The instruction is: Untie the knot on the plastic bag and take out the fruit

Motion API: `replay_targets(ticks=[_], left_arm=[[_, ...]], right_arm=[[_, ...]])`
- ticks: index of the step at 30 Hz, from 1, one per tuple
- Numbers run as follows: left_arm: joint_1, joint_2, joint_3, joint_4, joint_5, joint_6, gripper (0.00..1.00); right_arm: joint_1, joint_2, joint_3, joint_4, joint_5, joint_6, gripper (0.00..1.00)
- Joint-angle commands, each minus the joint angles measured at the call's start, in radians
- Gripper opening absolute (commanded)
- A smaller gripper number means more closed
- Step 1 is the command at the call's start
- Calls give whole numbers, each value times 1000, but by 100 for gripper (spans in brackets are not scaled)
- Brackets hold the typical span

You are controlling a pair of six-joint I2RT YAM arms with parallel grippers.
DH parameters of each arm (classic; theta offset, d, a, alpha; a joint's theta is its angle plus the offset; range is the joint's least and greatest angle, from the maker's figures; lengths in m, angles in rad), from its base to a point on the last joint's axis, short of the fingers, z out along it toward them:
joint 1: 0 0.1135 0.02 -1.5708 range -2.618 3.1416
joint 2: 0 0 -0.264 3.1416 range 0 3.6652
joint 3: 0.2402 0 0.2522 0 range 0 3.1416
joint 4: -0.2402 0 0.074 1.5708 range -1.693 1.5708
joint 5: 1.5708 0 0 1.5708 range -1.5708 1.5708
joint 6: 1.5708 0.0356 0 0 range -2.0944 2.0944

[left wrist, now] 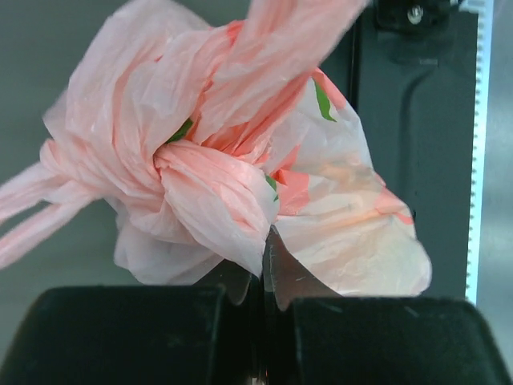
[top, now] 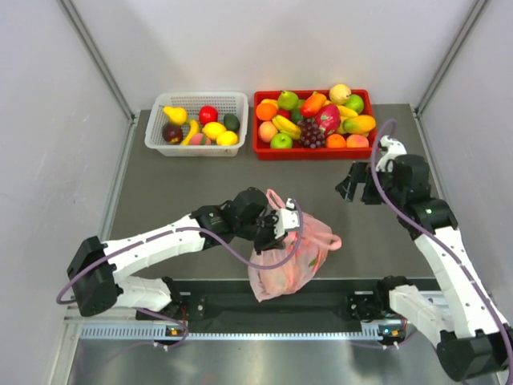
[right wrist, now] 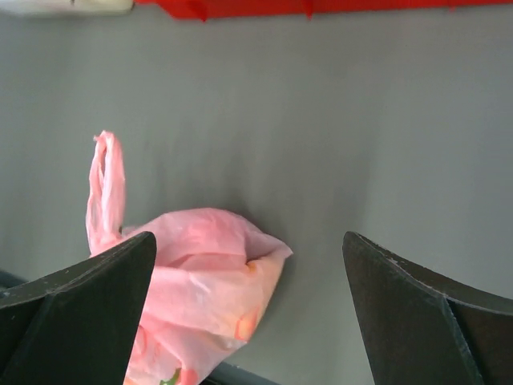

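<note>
The pink plastic bag (top: pixel 288 261) lies at the table's near edge, partly over the black rail. Its knot (left wrist: pixel 172 160) is a bunched twist, with handle loops trailing left in the left wrist view. Reddish and green fruit (top: pixel 282 271) show dimly through the plastic. My left gripper (top: pixel 276 227) is shut on a fold of the bag just beside the knot (left wrist: pixel 232 216). My right gripper (top: pixel 353 186) is open and empty, up and to the right of the bag. In the right wrist view, the bag (right wrist: pixel 200 273) lies between and beyond its fingers, one handle loop (right wrist: pixel 106 184) standing up.
A white basket (top: pixel 237 99) holding fruit stands at the back left. A red tray (top: pixel 258 122) full of fruit stands at the back right. A black rail (top: pixel 329 305) runs along the near edge under the bag.
</note>
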Motion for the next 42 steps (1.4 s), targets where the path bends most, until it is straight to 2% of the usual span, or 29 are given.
replay_targets(ticks=[1,6,9,12,21,25,28,29,31,32,33,35,39,42], left_arm=[[-47,-36,53,-92,-73,72,0],[-86,-98,21,-95,-237,89,0],[-87,-122,6,-78,-355,80,0],[-89,-127,-5,-74,-467,85,0],[-115,-144,-37,3,-398,94,0],[-126,-148,-53,35,-404,91,0],[-135,-167,-68,58,-420,88,0],[-137,-179,-73,73,-430,83,0],[-138,-193,-89,87,-467,82,0],[-140,-202,-94,95,-479,79,0],[-138,-205,-97,95,-522,69,0],[-138,-204,-106,93,-565,57,0],[-138,-187,-122,93,-806,-13,0],[-137,-188,-142,98,-1055,-76,0]], right_arm=[[84,77,39,24,51,-25,100],[277,144,-24,122,-144,-63,100],[372,119,-65,189,-153,-77,100],[397,79,-114,241,-168,-77,100],[451,174,-174,404,-245,-77,100],[506,234,-165,416,-201,-70,98],[540,274,-157,412,-141,-67,80],[551,278,-157,400,-121,-63,60],[551,276,-157,390,-46,-44,32],[551,266,-159,389,-20,-37,10],[552,236,-168,389,8,-27,3],[549,204,-177,386,100,4,0],[545,99,-217,361,334,111,0],[529,30,-255,289,593,313,0]])
